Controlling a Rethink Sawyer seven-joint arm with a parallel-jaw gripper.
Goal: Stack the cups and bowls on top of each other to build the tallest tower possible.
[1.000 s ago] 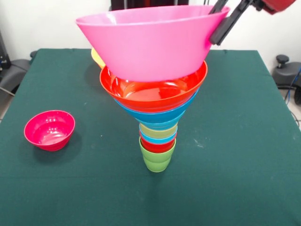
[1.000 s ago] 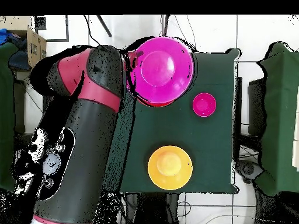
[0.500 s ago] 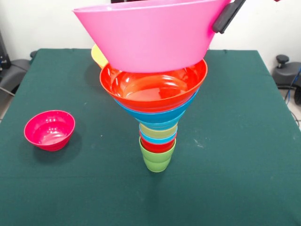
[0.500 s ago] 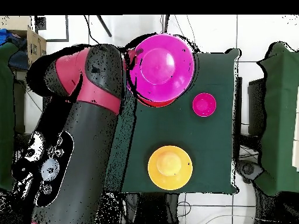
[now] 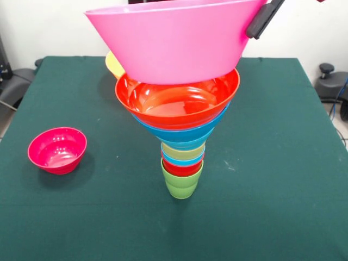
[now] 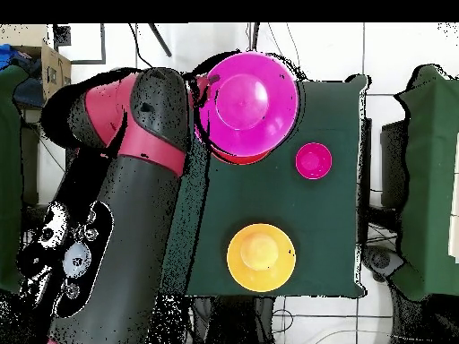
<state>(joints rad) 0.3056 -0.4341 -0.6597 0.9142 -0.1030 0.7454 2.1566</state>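
The tower (image 5: pixel 182 142) stands mid-table: a lime green cup (image 5: pixel 181 183) at the base, then red, light blue and yellow cups, two blue bowls and the wide red-orange bowl (image 5: pixel 176 104) on top. My gripper (image 5: pixel 254 26) is shut on the right rim of the large pink bowl (image 5: pixel 168 43), which hangs slightly tilted just over the red-orange bowl's mouth. One finger shows outside the rim; the other is hidden inside. In the overhead view the pink bowl (image 6: pixel 246 106) covers the tower.
A small magenta bowl (image 5: pixel 57 149) (image 6: pixel 313 160) sits upright on the green table (image 5: pixel 283 163), left of the tower. The large yellow-orange bowl (image 5: pixel 112 65) (image 6: pixel 260 256) lies behind the tower. My arm (image 6: pixel 125 197) runs beside the table.
Over the last second the pink bowl rose a little above the red-orange bowl, with the gripper still on its rim. In the last half second nothing moved.
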